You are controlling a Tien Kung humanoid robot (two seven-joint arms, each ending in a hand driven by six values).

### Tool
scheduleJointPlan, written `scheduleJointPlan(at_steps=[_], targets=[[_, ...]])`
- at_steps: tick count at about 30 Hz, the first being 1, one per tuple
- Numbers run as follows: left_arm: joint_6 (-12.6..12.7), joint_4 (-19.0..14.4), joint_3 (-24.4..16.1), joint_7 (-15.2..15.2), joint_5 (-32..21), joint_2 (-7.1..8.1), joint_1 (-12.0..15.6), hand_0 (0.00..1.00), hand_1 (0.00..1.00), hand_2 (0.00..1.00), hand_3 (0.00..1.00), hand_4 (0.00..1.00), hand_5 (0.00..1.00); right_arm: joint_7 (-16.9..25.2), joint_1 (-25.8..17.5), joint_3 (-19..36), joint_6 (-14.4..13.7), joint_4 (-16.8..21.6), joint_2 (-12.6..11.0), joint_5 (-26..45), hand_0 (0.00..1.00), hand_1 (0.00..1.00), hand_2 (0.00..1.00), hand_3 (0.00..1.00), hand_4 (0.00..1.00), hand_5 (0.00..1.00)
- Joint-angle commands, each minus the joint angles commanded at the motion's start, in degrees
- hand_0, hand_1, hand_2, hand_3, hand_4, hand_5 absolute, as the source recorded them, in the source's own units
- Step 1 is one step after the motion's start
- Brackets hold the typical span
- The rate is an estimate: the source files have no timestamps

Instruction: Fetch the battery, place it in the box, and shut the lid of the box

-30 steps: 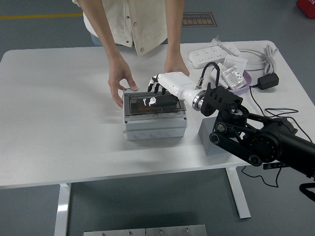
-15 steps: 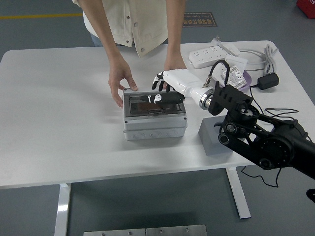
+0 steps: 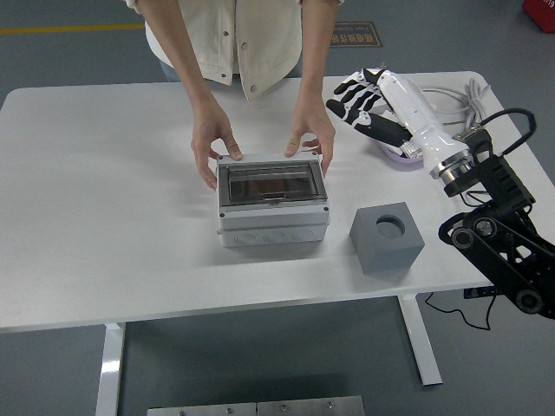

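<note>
White table (image 3: 104, 217): your right hand (image 3: 368, 100), fingers spread and empty, hovers upper right of the closed junction box (image 3: 271, 201), which a person's hands (image 3: 212, 143) steady.

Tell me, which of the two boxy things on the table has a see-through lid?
The larger light grey plastic box, held by the person's two hands; its lid is a tinted clear window. The smaller dark grey cube beside it has only a round hole on top.

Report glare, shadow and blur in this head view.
Head view: even overhead light, soft shadows under the box and grey cube; the box's clear lid shows mild reflection, contents hard to read; the raised right hand is slightly motion-blurred; the person's hands stay sharp.
</note>
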Motion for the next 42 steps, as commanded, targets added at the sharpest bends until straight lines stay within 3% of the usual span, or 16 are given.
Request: scheduleJointPlan(at_steps=[3,5,7,12,13,14,18,19,21,24,25,42], targets=[[0.00,0.00,-0.05,-0.05,0.05,-0.02,0.08,0.643,0.747,0.617,0.554,0.703,0.238,4.34,-3.92,3.73,-3.05,-1.08,0.71,6.12,0.415,0.447,0.513,0.524,0.993,0.970],[0.02,0.00,0.08,-0.13,-0.13,-0.05,0.09,0.643,0.747,0.617,0.554,0.703,0.238,7.02,-6.31,5.57,-3.45,-2.47,1.59,10.24,0.415,0.447,0.513,0.524,0.993,0.970],[0.01,0.00,-0.09,-0.11,0.05,-0.10,0.09,0.643,0.747,0.617,0.554,0.704,0.238,9.28,-8.38,6.86,-2.46,-3.72,2.49,14.37,0.461,0.465,0.529,0.532,0.993,0.970],[-0.02,0.00,-0.68,-0.05,0.63,-0.16,0.11,0.643,0.747,0.617,0.554,0.704,0.238,12.88,-11.85,9.54,1.44,-6.64,4.50,25.32,0.461,0.465,0.529,0.532,0.993,0.970],[-0.03,0.00,-0.89,-0.02,0.83,-0.16,0.12,0.643,0.747,0.617,0.554,0.704,0.238,13.14,-12.19,9.91,2.06,-7.15,4.73,27.57,0.475,0.496,0.550,0.625,0.989,0.922],[-0.03,0.00,-0.94,-0.01,0.88,-0.14,0.13,0.643,0.747,0.617,0.554,0.704,0.238,13.53,-12.45,10.15,2.48,-7.68,4.86,29.71,0.475,0.496,0.550,0.625,0.989,0.922],[-0.02,0.00,-0.82,-0.02,0.74,-0.09,0.10,0.643,0.747,0.617,0.554,0.704,0.238,14.69,-13.03,10.73,2.79,-8.76,5.01,36.04,0.475,0.496,0.550,0.625,0.989,0.922],[-0.02,0.00,-0.69,-0.05,0.60,-0.08,0.08,0.643,0.747,0.617,0.554,0.704,0.238,14.80,-13.12,10.88,2.75,-8.87,5.04,37.25,0.587,0.541,0.601,0.628,0.960,0.829],[0.01,0.00,-0.41,-0.10,0.30,-0.06,0.05,0.643,0.747,0.617,0.554,0.704,0.238,14.92,-13.33,11.28,2.64,-8.99,5.13,39.63,0.587,0.541,0.601,0.628,0.960,0.829],[0.04,0.00,-0.19,-0.14,0.05,-0.04,0.01,0.643,0.747,0.617,0.554,0.704,0.238,14.81,-13.60,11.77,2.66,-9.06,5.22,41.02,0.587,0.541,0.601,0.628,0.960,0.829],[0.05,0.00,-0.12,-0.17,-0.03,-0.03,0.00,0.643,0.747,0.617,0.554,0.703,0.238,14.75,-13.66,11.86,2.68,-9.09,5.22,41.13,0.663,0.566,0.627,0.626,0.964,0.826],[0.07,0.00,-0.19,-0.09,-0.14,0.06,-0.05,0.643,0.747,0.617,0.554,0.703,0.238,13.57,-13.99,12.46,3.44,-9.37,5.12,40.22,0.690,0.597,0.643,0.628,0.971,0.816]])
